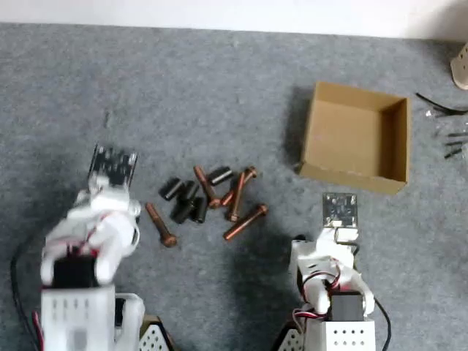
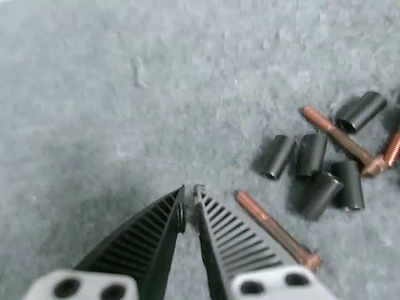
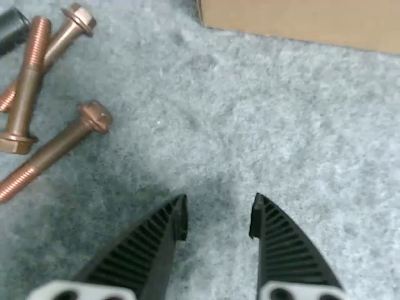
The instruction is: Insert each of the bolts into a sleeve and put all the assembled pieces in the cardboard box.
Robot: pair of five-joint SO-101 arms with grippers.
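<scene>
Several copper bolts [image 1: 245, 221] and black sleeves [image 1: 183, 201] lie loose in a cluster on the grey mat, none joined. The open cardboard box [image 1: 356, 137] stands empty to the right of them. My left gripper [image 2: 189, 197] is shut and empty, raised over bare mat just left of the cluster. One bolt [image 2: 275, 228] lies below and beside its finger, and a group of sleeves [image 2: 311, 154] sits beyond. My right gripper [image 3: 219, 215] is open with nothing in it, between the bolts [image 3: 53, 150] and the box wall [image 3: 300, 19].
Small dark screws and thin black ties [image 1: 447, 135] lie at the mat's right edge past the box. A pale object [image 1: 461, 66] pokes in at the top right. Open mat stretches behind the cluster and to the far left.
</scene>
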